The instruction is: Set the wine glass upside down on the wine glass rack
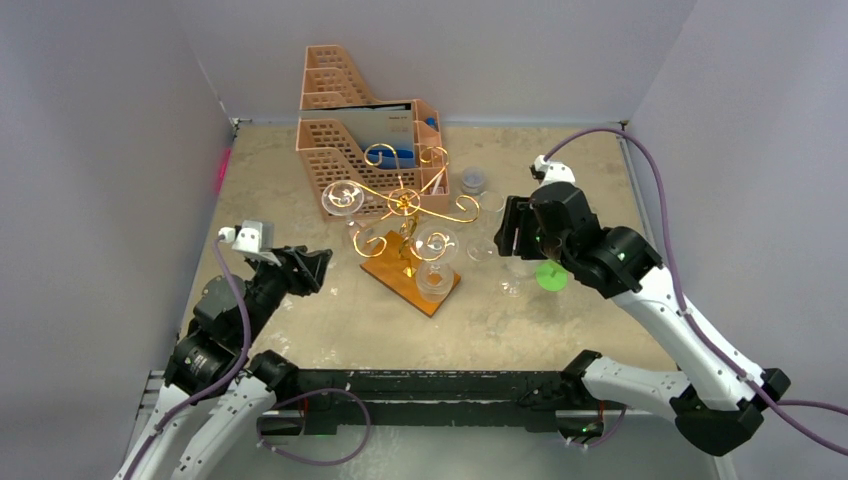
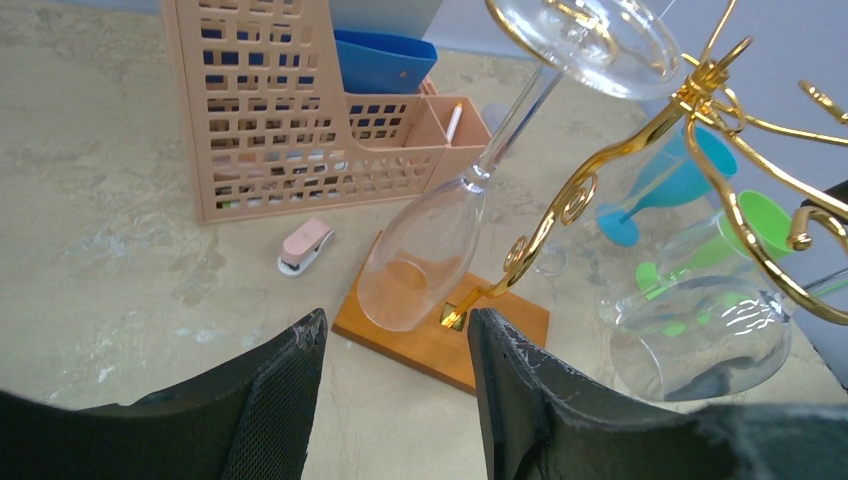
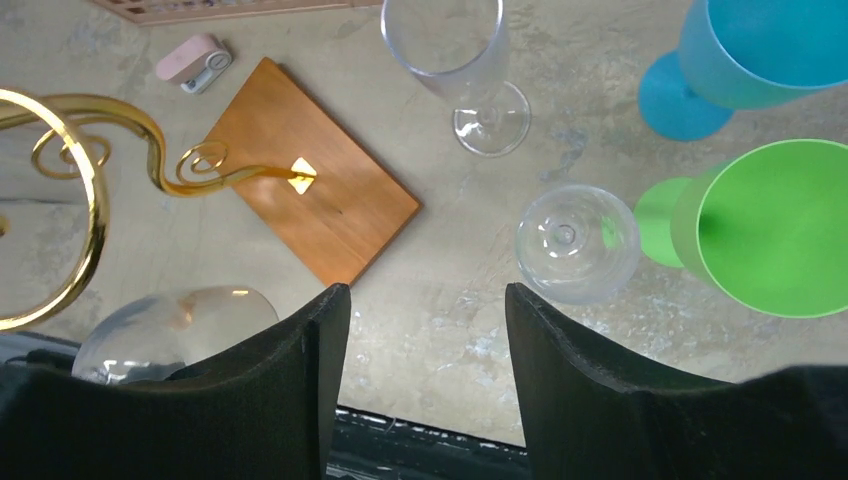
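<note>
- The right gripper is spread open with nothing between its fingers. It hangs above the table, to the right of the rack.
- The left gripper is also open and empty. It is high above the table, to the left of the wooden base.
- The wine glass rack stands in the middle of the table. Two hung glasses are already on it bowl-down, one on the left side and one at the front.
- I take the wine glass as the next one to hang. It stands upright on the table, right of the wooden base, and the right wrist camera looks almost straight down into it.
- The green goblet is close beside it. I cannot tell if their feet touch.
- A second clear glass and a blue goblet stand farther back.
- I would come to the stem from the side away from the green goblet. I would close on the stem just under the bowl, not on the bowl itself.
- I think a thin clear stem slips easily, so the grip should be centred before I lift straight up.
- I would turn the glass over in free space, well apart from the scroll arms. Then I would slide the foot into an arm that looks free to me, the right one.
- The left arm should stay out of this path.
</note>
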You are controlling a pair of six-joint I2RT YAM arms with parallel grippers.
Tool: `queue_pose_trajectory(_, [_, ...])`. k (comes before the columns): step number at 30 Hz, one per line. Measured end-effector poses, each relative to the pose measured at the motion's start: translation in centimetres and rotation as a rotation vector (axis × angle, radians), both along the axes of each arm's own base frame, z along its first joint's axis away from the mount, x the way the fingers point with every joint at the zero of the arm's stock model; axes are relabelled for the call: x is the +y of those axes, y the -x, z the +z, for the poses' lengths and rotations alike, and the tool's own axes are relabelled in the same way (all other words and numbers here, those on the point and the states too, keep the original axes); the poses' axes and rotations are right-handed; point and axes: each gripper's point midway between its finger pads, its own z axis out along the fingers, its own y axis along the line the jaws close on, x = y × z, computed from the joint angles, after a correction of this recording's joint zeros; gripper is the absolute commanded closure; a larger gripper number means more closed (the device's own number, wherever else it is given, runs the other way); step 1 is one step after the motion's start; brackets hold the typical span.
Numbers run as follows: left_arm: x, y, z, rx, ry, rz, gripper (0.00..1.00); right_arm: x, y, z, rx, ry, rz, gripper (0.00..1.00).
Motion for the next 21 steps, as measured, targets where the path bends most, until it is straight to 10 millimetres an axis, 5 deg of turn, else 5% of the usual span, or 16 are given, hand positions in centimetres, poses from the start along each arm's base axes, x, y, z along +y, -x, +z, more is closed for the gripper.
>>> queue_pose_trajectory(13, [-0.5,-0.4,-1.4,0.068,-0.007,-0.004,0.47,0.4,-7.0,0.1,-0.063,0.074,-0.213,0.4])
queue_pose_trajectory(21, [-0.7,-0.4,-0.9,0.047,-0.002,-0.017,0.48,-0.4,-9.4,-2.8,0.035,0.149,-0.266,0.45])
